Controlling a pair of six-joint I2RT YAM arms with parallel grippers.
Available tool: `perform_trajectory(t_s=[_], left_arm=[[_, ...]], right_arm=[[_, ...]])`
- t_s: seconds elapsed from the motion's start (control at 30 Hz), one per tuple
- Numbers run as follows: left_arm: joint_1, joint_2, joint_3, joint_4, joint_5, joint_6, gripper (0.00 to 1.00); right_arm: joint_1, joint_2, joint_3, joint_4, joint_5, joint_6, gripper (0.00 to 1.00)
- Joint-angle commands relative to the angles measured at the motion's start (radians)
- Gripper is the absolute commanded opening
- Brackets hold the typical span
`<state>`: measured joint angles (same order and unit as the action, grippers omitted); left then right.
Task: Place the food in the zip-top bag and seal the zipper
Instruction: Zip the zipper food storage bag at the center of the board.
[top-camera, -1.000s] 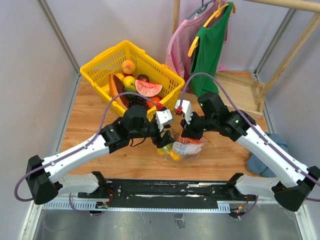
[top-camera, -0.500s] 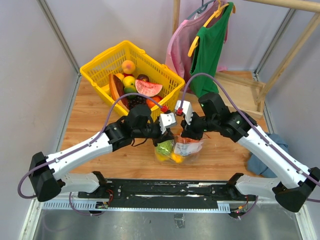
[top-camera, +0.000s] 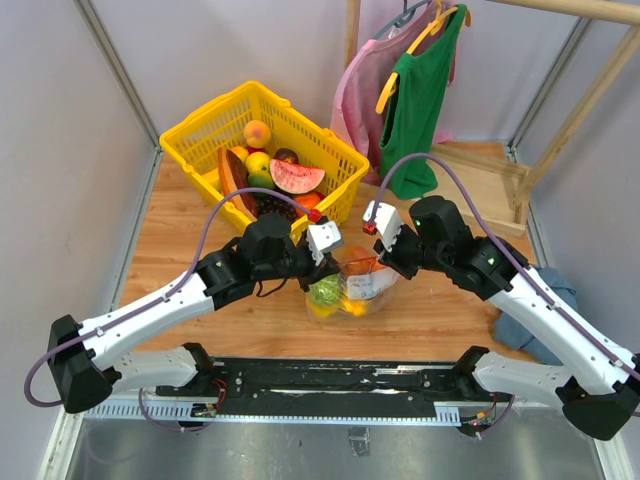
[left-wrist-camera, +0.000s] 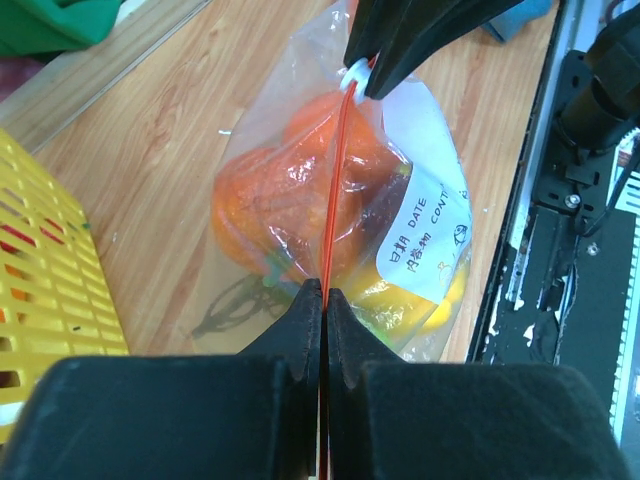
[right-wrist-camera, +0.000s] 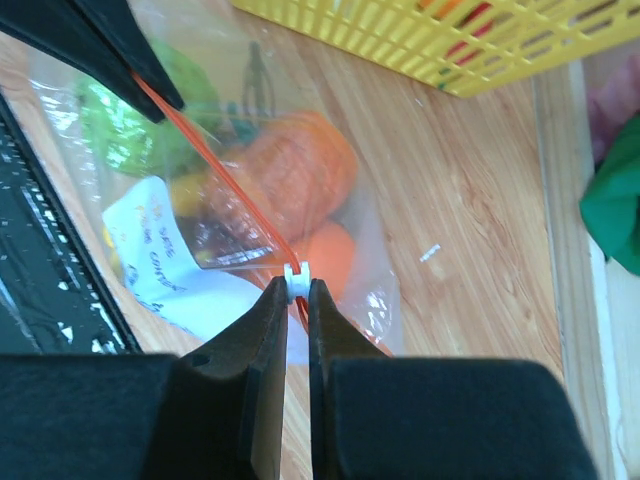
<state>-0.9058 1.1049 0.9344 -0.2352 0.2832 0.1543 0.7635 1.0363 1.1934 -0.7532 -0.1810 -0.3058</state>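
While both arms stretch the zipper (left-wrist-camera: 334, 180) taut between them, the zip-top bag (top-camera: 352, 285) hangs at mid-table, and whether its bottom rests on the wooden table (top-camera: 170, 230) cannot be told. The left gripper (left-wrist-camera: 323, 290) is pinched tight on one end of the orange-red strip; the right gripper (right-wrist-camera: 295, 283) is closed on the white slider (right-wrist-camera: 296, 270) at the other end. The food is already inside: an orange (left-wrist-camera: 250, 200), a green bumpy ball (right-wrist-camera: 120, 130) and a yellow pepper (left-wrist-camera: 440, 300) press against the clear plastic beside the white label (left-wrist-camera: 425, 240). Sealing well likely means keeping the strip straight and under tension, the left grip acting as an anchor while the slider travels along the track without tilting; slack or a twist could jam it or leave a gap. Whether the track is fully shut is not clear. A yellow basket (top-camera: 215, 125) of more toy fruit stands just beyond the bag, close to the left arm, and garments (top-camera: 420, 90) hang behind, well apart. Bulging fruit under the strip seems the chief obstacle.
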Motion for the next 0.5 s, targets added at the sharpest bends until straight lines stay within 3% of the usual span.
perform_trajectory(t_s=[0.0,0.23,0.47], left_arm=[[0.005,-0.041,-0.018,-0.067,-0.078,-0.034,0.00],[0.005,-0.044,-0.036,-0.081,-0.183,-0.083,0.00],[0.005,-0.051,-0.053,-0.068,-0.156,-0.137,0.00]], right_arm=[[-0.015,-0.027,-0.024,-0.046,0.283,-0.002,0.01],[-0.033,-0.033,-0.043,-0.046,0.468,0.043,0.01],[-0.134,-0.052,-0.042,-0.040,0.533,0.114,0.01]])
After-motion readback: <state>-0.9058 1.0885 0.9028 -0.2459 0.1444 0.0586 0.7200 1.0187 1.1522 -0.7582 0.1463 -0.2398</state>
